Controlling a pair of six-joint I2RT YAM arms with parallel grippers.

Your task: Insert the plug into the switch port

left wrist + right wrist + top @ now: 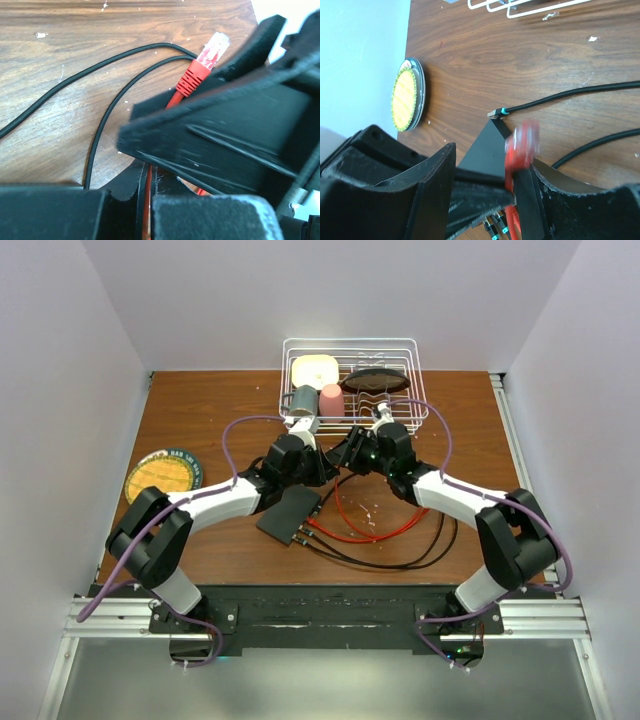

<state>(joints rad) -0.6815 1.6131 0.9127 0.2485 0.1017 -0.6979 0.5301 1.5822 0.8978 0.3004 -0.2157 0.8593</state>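
The switch [290, 515] is a flat black box on the table with black cables plugged into its near edge; one corner shows in the right wrist view [487, 150]. The red cable's plug [214, 50] has a clear tip and a red boot, and is held up off the table. My left gripper [146, 175] is shut on the red cable [146, 200] just behind the plug. My right gripper [486, 160] is open around the left gripper's fingers, with the blurred plug [522, 144] against its right finger. Both grippers [335, 460] meet just behind the switch.
A white wire rack [412, 405] with a cup and dishes stands at the back. A round yellow disc [163, 477] lies at the left, also in the right wrist view [406, 95]. Black cables [400, 555] and red cable loops [365, 530] lie right of the switch.
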